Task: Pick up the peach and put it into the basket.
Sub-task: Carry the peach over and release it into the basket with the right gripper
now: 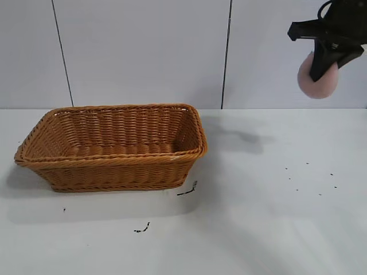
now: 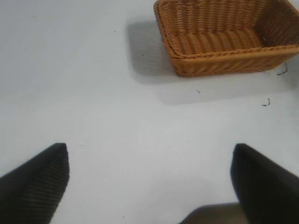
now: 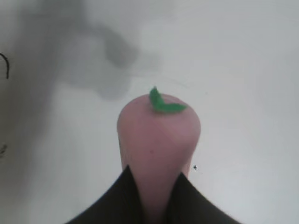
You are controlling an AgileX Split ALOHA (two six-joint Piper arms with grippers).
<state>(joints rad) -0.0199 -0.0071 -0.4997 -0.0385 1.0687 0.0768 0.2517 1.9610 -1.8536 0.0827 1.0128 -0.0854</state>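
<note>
Orange-brown woven wicker, the large rectangular basket (image 1: 114, 146) sits on the left part of the white table (image 1: 269, 217), its flared sides and braided rim upright and its inside holding nothing. In the left wrist view the same basket (image 2: 224, 39) lies well ahead of the left gripper (image 2: 149, 184), whose two dark ribbed fingers (image 2: 35, 186) stand wide apart over bare table with nothing between them. A few small dark specks and squiggly scraps (image 1: 187, 189) lie on the table just in front of the basket's near right corner.

Further right, high above the table and well apart from the basket, the black right gripper (image 1: 321, 69) hangs near the top edge of the exterior view. Its fingers are closed on the small dusty-pink rounded peach (image 1: 318, 77). The right wrist view shows this peach (image 3: 159, 140) pinched between two dark fingers (image 3: 112, 200), a small green leaf (image 3: 163, 103) on its far end, its grey shadow (image 3: 117, 60) falling on the table below.
</note>
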